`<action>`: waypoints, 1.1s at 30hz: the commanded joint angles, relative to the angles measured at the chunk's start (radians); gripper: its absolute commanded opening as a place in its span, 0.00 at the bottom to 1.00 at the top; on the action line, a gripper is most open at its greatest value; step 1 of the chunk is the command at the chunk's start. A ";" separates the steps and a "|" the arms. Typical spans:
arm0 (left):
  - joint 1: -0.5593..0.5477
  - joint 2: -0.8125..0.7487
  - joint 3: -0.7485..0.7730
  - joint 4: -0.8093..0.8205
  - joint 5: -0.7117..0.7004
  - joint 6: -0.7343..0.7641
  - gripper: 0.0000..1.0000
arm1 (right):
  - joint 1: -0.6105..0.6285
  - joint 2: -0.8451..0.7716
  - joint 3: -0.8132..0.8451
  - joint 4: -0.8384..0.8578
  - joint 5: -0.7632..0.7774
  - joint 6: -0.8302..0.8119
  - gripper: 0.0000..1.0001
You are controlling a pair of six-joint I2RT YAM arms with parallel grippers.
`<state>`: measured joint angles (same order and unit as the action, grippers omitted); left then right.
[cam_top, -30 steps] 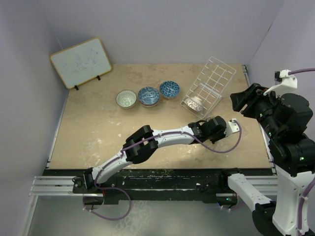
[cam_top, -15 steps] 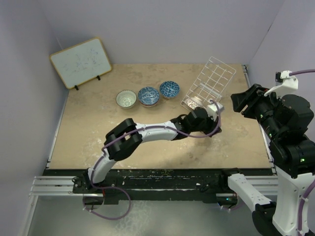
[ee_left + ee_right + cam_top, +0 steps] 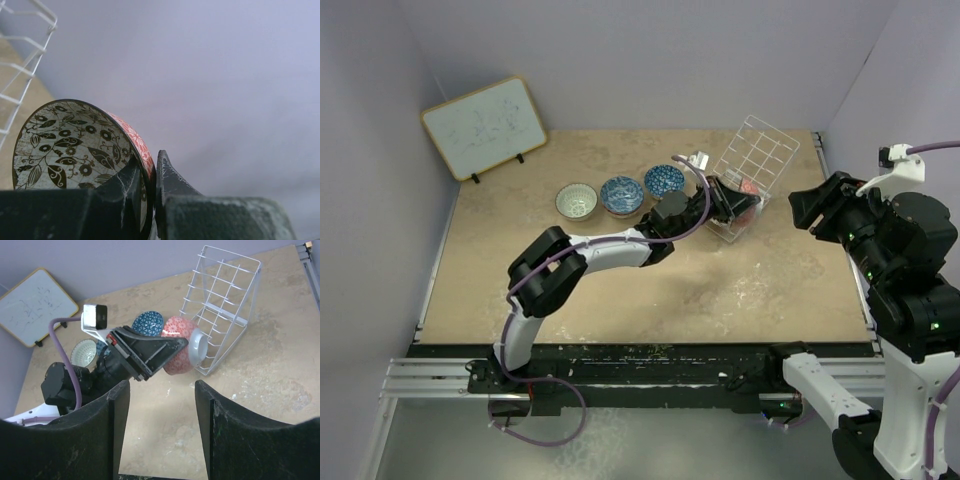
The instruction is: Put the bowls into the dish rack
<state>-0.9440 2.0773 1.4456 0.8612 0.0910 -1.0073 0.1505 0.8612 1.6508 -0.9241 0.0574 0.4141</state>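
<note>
Stock as I see it from my station, left to right.

1. Whiteboard: wood-framed, propped at the far left corner of the table. Faint scribbles on its face.

2. Pale bowl: upright on the table, leftmost in a row of 3, with a light patterned inside.

3. Blue bowl: upright, just beside item 2 on its right, blue-and-white inside.

4. Dark blue bowl: upright, just beside item 3 and a little farther back. The left arm passes close in front of it.

5. Left gripper: reached out across the table to the rack's near left side. Its 2 fingers pinch the rim of item 6, 1 inside the wall and 1 outside.

6. Held bowl: red flowered outside, black leaf pattern on a pale inside. It is off the table and tipped on edge at the rack's low front edge, mouth toward the gripper and base toward the rack. In the right wrist view I see a grey round form at that edge. I cannot tell whether it is this bowl's foot or another bowl. I also cannot tell whether the bowl touches the wire.

7. Dish rack: white wire, on the far right part of the table, its tall gridded back tilted.

8. Right gripper: raised above the table's right side, looking down on items 5 to 7. Its fingers are spread apart with nothing between them.
</note>
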 commanded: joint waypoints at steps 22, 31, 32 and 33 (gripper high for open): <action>0.010 0.240 0.080 0.643 -0.559 -0.351 0.00 | 0.039 -0.049 -0.026 -0.008 -0.044 -0.035 0.58; 0.010 0.313 0.164 0.654 -0.627 -0.345 0.00 | 0.048 -0.059 -0.053 -0.005 -0.057 -0.038 0.58; 0.010 0.322 0.177 0.640 -0.626 -0.348 0.00 | 0.049 -0.060 -0.055 -0.005 -0.057 -0.038 0.58; 0.011 0.328 0.188 0.632 -0.625 -0.350 0.00 | 0.050 -0.061 -0.058 -0.005 -0.057 -0.039 0.58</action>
<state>-0.9379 2.3932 1.5444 1.3869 -0.5117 -1.3430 0.1852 0.8158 1.5993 -0.9466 0.0204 0.3954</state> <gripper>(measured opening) 0.115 0.576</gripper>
